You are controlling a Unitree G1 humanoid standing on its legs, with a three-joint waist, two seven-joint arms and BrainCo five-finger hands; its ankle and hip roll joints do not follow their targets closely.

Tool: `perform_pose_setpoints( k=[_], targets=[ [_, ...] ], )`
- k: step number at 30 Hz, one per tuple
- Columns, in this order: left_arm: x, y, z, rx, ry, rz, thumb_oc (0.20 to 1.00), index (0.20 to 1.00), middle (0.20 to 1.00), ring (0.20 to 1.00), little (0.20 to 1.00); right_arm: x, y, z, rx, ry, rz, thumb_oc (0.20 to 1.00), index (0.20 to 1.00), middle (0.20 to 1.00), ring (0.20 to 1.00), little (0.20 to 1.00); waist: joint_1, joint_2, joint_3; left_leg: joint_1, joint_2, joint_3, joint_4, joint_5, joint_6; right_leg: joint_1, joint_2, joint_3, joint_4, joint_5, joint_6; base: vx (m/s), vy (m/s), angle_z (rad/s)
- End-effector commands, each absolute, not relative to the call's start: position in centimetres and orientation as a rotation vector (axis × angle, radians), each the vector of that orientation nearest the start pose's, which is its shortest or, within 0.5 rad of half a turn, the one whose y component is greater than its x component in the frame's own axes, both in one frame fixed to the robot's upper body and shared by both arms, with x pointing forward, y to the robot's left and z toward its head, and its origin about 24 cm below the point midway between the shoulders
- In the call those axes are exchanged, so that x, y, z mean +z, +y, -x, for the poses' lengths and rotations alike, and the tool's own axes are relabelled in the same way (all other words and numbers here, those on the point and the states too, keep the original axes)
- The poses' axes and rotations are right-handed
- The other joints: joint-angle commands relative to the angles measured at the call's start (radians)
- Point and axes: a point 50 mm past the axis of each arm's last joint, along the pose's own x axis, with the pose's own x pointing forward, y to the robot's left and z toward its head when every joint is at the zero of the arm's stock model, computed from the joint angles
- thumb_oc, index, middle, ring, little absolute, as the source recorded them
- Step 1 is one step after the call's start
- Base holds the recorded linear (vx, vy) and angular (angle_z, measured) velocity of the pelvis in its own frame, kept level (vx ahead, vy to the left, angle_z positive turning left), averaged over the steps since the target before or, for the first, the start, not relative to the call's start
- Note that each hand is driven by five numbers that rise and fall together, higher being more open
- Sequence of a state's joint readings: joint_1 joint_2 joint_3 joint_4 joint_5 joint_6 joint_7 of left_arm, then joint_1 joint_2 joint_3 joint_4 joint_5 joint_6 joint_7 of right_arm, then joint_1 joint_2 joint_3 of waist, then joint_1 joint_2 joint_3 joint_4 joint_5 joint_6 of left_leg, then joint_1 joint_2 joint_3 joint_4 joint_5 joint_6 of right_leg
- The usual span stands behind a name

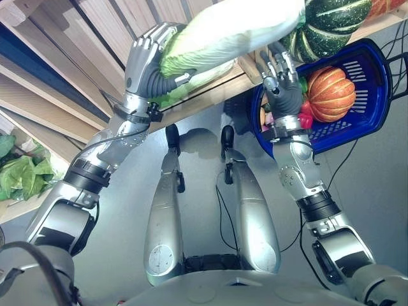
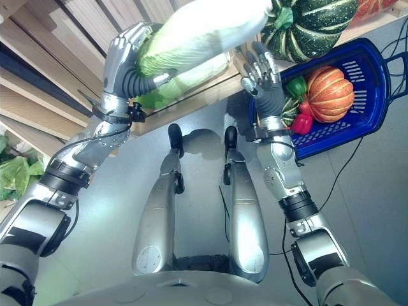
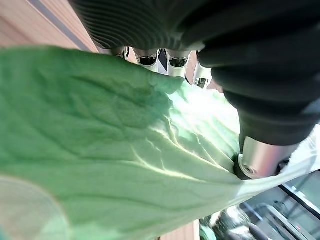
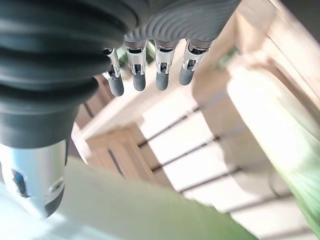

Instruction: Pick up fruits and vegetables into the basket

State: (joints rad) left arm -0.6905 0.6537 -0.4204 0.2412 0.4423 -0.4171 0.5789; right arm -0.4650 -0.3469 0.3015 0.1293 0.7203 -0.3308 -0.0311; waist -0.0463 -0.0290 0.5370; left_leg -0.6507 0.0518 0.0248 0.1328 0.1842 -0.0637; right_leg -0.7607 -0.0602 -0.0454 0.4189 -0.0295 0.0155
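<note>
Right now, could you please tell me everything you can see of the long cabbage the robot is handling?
The cabbage is a long napa type, pale white-green along its body and darker, veined green at its leafy end. It lies tilted, raised above the wooden shelf, its pale end toward the striped dark green squash. The left hand is curled round its leafy end; the right hand, fingers straight, sits beneath its pale end, in front of the blue basket.

cabbage [image 1: 236, 29]: top cut by upper frame edge | dark green squash [image 1: 331, 22]: cropped at top | blue basket [image 1: 376, 83]: right handle cut off
</note>
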Motion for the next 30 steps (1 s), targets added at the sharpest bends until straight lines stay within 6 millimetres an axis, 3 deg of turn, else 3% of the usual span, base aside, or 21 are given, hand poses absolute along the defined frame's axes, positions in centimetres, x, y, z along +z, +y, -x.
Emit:
perform_pose_setpoints(
  k=[1, 11, 28, 29, 30],
  targets=[
    [24.4, 12.4, -30.3, -0.082, -1.256, -0.842, 0.2, 0.2, 0.2, 0.2, 0.2, 18.0, -12.8, -30.3, 0.418, -0.575, -0.389, 1.0, 1.0, 1.0, 1.0, 1.0, -0.003, 0.007, -0.017, 0.014, -0.039, -0.005, 0.047, -0.102, 0.018, 0.103, 0.005, -0.039, -0.156, 0.075, 0.055, 0.0, 0.0, 0.0],
    [23.8, 9.5, -29.9, -0.312, -1.211, -0.887, 0.2, 0.2, 0.2, 0.2, 0.2, 18.9, -11.5, -30.1, 0.468, -0.589, -0.414, 1.0, 1.0, 1.0, 1.0, 1.0, -0.001, -0.002, -0.017, 0.006, -0.039, -0.001, 0.044, -0.101, 0.019, 0.1, 0.011, -0.038, -0.163, 0.079, 0.058, 0.0, 0.0, 0.0],
    [22.2, 8.1, -30.6, -0.467, -1.045, -0.953, 0.2, 0.2, 0.2, 0.2, 0.2, 20.4, -11.4, -29.6, 0.506, -0.667, -0.472, 1.0, 1.0, 1.0, 1.0, 1.0, -0.002, -0.012, -0.017, 0.003, -0.04, 0.001, 0.041, -0.103, 0.022, 0.096, 0.014, -0.038, -0.168, 0.085, 0.063, 0.0, 0.0, 0.0],
    [22.1, 8.1, -30.6, -0.467, -1.039, -0.957, 0.2, 0.2, 0.2, 0.2, 0.2, 20.5, -11.3, -29.6, 0.511, -0.67, -0.475, 0.903, 0.903, 0.903, 0.903, 0.903, -0.002, -0.012, -0.017, 0.002, -0.04, 0.0, 0.041, -0.103, 0.022, 0.094, 0.015, -0.038, -0.167, 0.086, 0.064, 0.0, 0.0, 0.0],
    [22.0, 8.1, -30.7, -0.467, -1.034, -0.958, 0.2, 0.2, 0.2, 0.2, 0.2, 20.5, -11.3, -29.6, 0.511, -0.673, -0.474, 0.658, 0.658, 0.658, 0.658, 0.658, -0.001, -0.012, -0.017, 0.002, -0.04, -0.001, 0.041, -0.103, 0.022, 0.093, 0.014, -0.039, -0.167, 0.086, 0.064, 0.0, 0.0, 0.0]
  ],
)
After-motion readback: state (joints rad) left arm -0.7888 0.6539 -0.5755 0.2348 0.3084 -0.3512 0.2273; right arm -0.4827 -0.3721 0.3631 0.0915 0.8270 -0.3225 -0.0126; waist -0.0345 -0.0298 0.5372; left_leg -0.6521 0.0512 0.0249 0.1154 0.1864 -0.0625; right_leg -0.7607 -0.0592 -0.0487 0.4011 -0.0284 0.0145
